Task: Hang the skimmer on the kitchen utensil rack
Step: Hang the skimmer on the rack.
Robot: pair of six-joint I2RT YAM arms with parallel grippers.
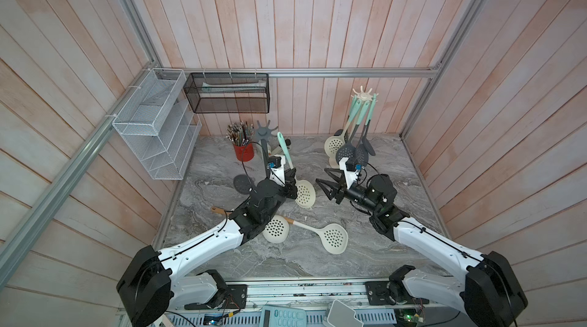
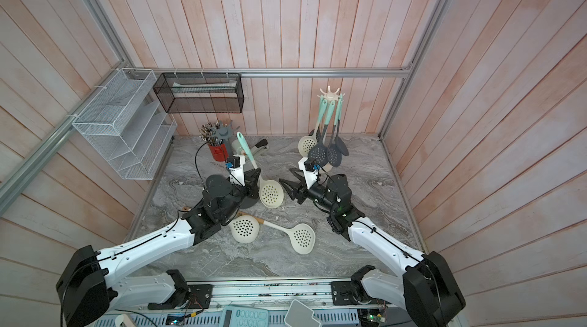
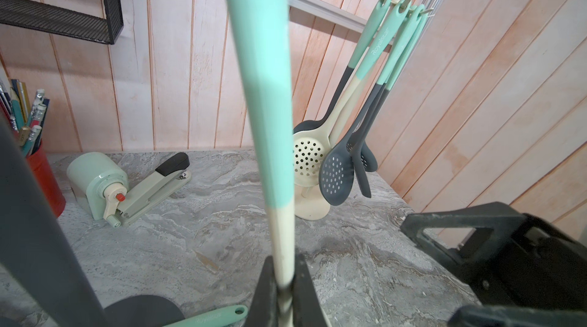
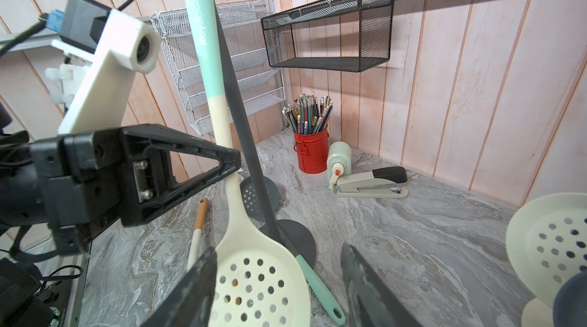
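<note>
The left gripper is clamped tight on the cream neck of the skimmer. Its teal handle rises steeply from between the fingers and its perforated head hangs just below them. Close beside those fingers stands the grey rack. Its pole runs alongside the held handle, and the handle's tip is up near the rack's bare hooks; whether they touch I cannot tell.

The right gripper faces the skimmer with its jaws standing wide and nothing held. In the right wrist view the skimmer's head shows just ahead of its fingers, framed between them.

On the table under the left fingers lies a dark skimmer, with two cream skimmers nearer the arms. Beyond the left fingers, by the back wall, stand a red pencil cup, a sharpener and a stapler. Behind the right gripper stands the cream rack, hung full of utensils
</note>
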